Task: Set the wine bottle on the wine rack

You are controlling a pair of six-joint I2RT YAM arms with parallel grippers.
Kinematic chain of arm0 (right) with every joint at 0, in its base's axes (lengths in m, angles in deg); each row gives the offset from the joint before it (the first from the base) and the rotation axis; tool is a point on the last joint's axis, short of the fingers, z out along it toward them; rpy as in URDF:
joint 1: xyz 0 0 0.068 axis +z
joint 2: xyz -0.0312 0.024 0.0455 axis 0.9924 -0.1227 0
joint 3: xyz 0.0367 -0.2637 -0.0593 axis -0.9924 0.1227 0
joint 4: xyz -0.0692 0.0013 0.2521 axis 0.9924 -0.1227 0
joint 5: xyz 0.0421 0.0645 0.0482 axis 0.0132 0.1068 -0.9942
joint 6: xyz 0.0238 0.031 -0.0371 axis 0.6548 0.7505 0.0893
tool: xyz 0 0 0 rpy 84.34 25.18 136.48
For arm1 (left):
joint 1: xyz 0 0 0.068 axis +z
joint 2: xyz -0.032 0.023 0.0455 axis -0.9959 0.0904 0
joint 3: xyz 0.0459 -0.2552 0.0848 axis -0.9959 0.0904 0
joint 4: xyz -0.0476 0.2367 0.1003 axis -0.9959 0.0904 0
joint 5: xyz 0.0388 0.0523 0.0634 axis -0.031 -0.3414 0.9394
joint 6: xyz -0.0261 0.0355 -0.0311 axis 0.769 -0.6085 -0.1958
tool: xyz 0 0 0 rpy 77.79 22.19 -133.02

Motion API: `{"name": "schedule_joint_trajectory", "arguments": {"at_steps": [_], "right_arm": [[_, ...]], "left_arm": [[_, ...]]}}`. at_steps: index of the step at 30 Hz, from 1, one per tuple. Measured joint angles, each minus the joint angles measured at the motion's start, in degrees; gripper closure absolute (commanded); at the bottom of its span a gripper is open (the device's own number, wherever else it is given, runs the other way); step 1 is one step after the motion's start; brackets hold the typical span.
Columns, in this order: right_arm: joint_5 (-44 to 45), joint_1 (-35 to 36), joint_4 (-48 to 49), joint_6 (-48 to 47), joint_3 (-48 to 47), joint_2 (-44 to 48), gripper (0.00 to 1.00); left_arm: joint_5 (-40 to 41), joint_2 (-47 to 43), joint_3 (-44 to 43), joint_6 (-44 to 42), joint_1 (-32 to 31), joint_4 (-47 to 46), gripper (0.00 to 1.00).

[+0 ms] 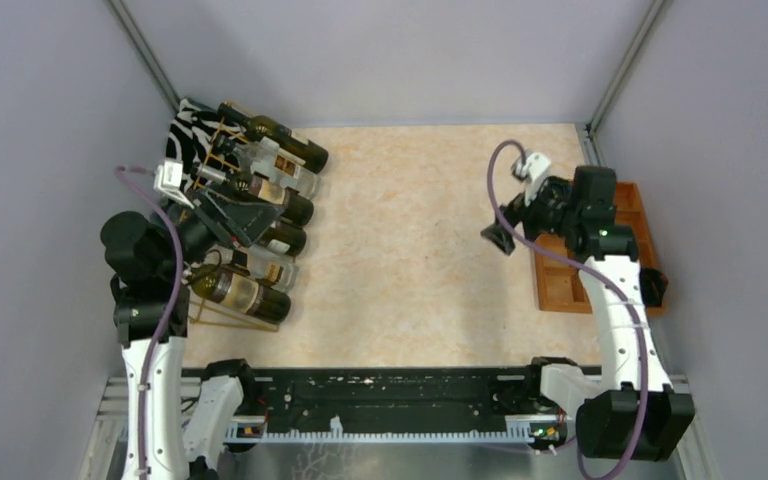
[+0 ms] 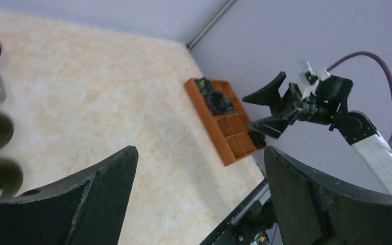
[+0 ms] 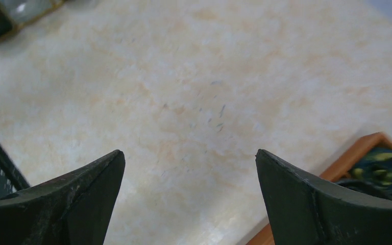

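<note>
Looks done to me: every wine bottle [image 1: 248, 295] I see lies on the wine rack [image 1: 203, 305]; left jaws and right jaws both gape wide, empty (only pulling back is left)

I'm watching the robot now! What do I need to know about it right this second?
Left end effector: open, empty, over the wine rack.
Right end effector: open, empty, above the table near the wooden tray.
Wine bottles: several lie on the rack; none loose on the table.
Done: no bottle is held, so the placing looks finished.
Left to do: probably just raise the left end effector clear of the rack without bumping bottles.
</note>
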Motion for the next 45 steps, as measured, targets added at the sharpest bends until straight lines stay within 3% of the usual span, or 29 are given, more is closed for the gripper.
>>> {"name": "schedule_joint_trajectory", "arguments": {"at_steps": [8,18,28,45], "right_arm": [[11.76,-0.55,-2.71,12.04,-32.89,-0.02,0.01],[16.76,-0.57,-9.14,22.77,-58.34,-0.20,0.01],[24.55,-0.57,-11.15,28.11,-61.77,0.48,0.01],[23.45,-0.57,-12.04,28.70,-61.77,0.59,0.01]], "left_arm": [[-4.76,6.51,-15.37,1.57,0.00,-10.32,0.01],[-4.20,8.35,-24.92,2.69,0.00,-14.32,0.01],[-4.09,8.24,-26.34,2.21,0.00,-12.74,0.01],[-3.69,7.30,-26.34,-1.40,-0.31,-9.11,0.01]]}}
